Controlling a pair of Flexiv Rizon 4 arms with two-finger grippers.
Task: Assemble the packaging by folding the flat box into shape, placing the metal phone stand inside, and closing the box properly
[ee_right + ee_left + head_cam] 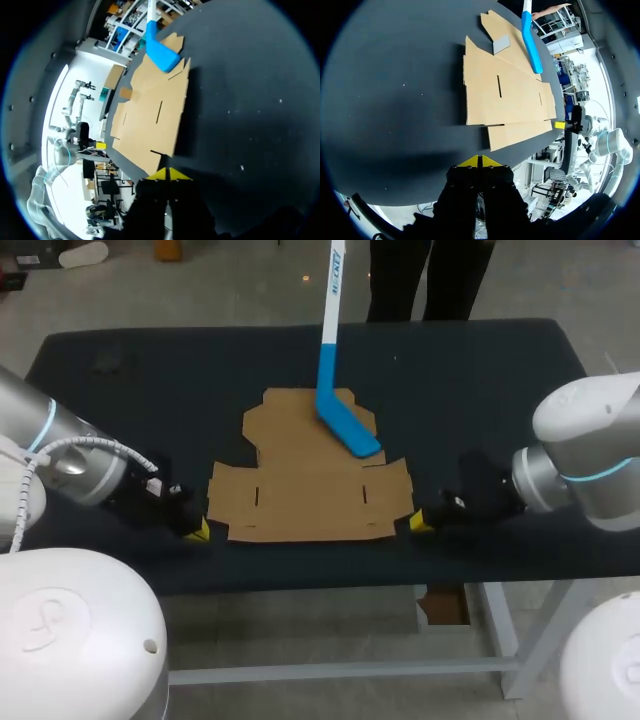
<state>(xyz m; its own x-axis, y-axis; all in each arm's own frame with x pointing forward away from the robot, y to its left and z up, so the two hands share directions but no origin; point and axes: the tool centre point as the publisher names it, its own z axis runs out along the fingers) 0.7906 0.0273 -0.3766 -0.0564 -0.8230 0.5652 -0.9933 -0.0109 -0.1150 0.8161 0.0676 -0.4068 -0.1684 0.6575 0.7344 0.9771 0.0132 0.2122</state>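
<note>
The flat brown cardboard box (310,475) lies unfolded in the middle of the dark table. My left gripper (197,531) rests low at the box's near left corner, shut and empty. In the left wrist view its yellow tips (479,161) meet just short of the cardboard (505,95). My right gripper (420,522) sits at the box's near right corner, also shut on nothing, its tips (169,173) close to the cardboard's edge (155,110). A small grey patch (501,44) shows on the far flap; I cannot tell what it is. No phone stand shows.
A blue and white stick (345,425) comes in from beyond the table's far edge and its blade presses on the box's far part (160,52). The dark table cloth (150,390) spreads bare on both sides of the box. The table's front edge runs just behind both grippers.
</note>
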